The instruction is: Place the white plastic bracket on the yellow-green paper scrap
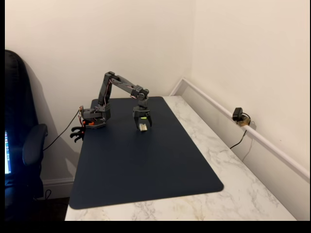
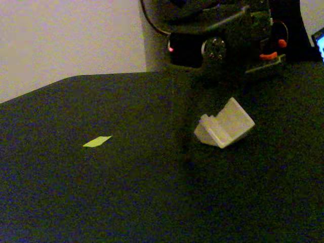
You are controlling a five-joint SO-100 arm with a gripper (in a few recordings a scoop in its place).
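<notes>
Apparently white plastic bracket (image 2: 224,126) lay loose; we saw yellow-green paper scrap (image 2: 97,142) on dark mat (image 2: 76,202), well apart.

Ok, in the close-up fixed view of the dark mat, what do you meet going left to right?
Left to right: the yellow-green paper scrap lying flat on the dark mat → bare mat → the white plastic bracket, apart from the scrap, with the arm's dark base behind it at the top.
</notes>
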